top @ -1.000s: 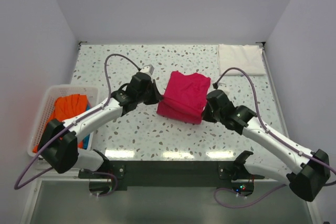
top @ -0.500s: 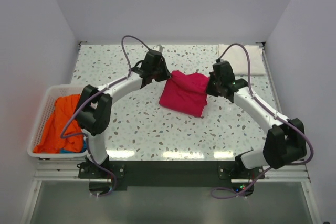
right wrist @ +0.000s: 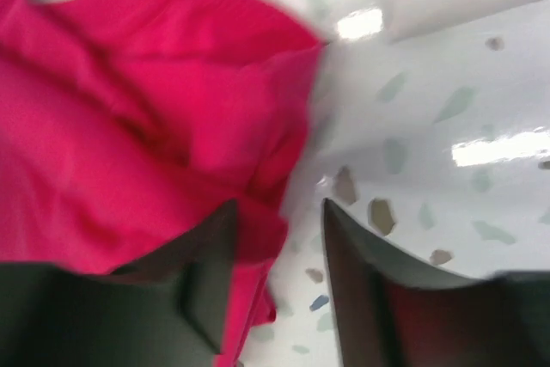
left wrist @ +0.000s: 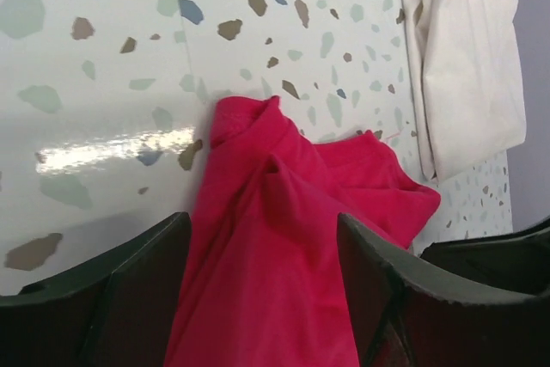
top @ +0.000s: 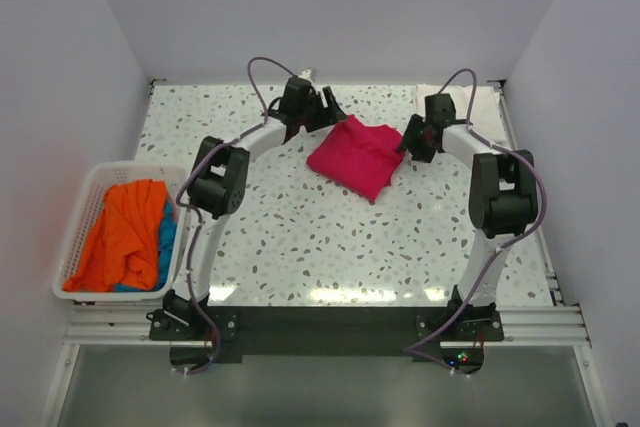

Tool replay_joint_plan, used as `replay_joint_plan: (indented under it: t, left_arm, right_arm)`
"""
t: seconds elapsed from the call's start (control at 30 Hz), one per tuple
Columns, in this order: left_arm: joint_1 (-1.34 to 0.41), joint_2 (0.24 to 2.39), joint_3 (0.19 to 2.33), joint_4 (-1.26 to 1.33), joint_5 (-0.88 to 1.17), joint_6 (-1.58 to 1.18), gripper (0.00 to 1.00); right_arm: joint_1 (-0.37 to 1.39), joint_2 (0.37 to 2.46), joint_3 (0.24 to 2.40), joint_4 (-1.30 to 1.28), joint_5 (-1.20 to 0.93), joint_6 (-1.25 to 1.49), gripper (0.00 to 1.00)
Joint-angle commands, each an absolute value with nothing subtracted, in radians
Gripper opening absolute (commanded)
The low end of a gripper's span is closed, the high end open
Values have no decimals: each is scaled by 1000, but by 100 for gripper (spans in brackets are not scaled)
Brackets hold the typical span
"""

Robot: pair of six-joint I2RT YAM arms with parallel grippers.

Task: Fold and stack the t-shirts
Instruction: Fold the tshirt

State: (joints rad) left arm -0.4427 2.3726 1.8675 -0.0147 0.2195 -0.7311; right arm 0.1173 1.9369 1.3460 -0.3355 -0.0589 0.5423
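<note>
A magenta-pink t-shirt (top: 356, 156) lies folded and rumpled at the back middle of the table. My left gripper (top: 332, 115) is at its far left corner and stands open, with pink cloth (left wrist: 275, 264) lying between the wide-apart fingers (left wrist: 142, 281). At the shirt's far right corner, my right gripper (top: 409, 139) is open too, the cloth's edge (right wrist: 258, 229) lying against its left finger (right wrist: 206, 272). A white t-shirt (top: 481, 113), folded to a rectangle, lies at the back right, also seen in the left wrist view as the white t-shirt (left wrist: 468, 58). Orange (top: 125, 232) and blue (top: 167, 237) t-shirts lie in the basket.
A white slotted basket (top: 84, 202) stands off the table's left edge. Both arms reach far back, their elbows over the table's left and right sides. Grey walls close in the table at the back and sides.
Both arms swung from the near middle to the back of the table, taking the pink shirt a little farther back. Both grippers, shut before, have opened.
</note>
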Motion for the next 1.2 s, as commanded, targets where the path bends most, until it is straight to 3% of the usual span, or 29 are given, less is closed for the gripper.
replay_joint_plan:
  t: [0.0,0.1,0.2,0.23,0.43,0.53,0.7,0.83,0.97,1.17]
  left_arm:
    - [-391,2358,1957,66,290,-698,75]
    - [-379,2261,1864,58,236,-677,78]
    - [-382,2177,1783,11,166,-678,70]
    - [-383,2168,1758,14,163,-683,60]
    - [-451,2154,1618,55,132,-684,27]
    - [-486,2175,1600,66,120,-689,19]
    - [-540,2181,1577,19,34,-709,13]
    - [-589,2154,1523,-113,-113,-774,9]
    - [-609,2082,1352,-167,-176,-870,3]
    - [-655,1838,1036,-133,-190,-957,3]
  right_arm:
    - [68,1976,1477,-356,-78,508,57]
    - [75,1910,1427,-359,-29,480,64]
    - [135,1827,1367,-379,46,472,66]
    - [159,1797,1359,-386,75,471,66]
    - [345,1816,1365,-367,187,471,65]
    - [360,1916,1430,-361,150,453,65]
    - [371,2046,1465,-356,120,434,63]
    - [413,2017,1379,-334,104,428,63]
    - [468,1950,1270,-324,110,436,62]
    - [572,1783,1042,-301,87,485,60]
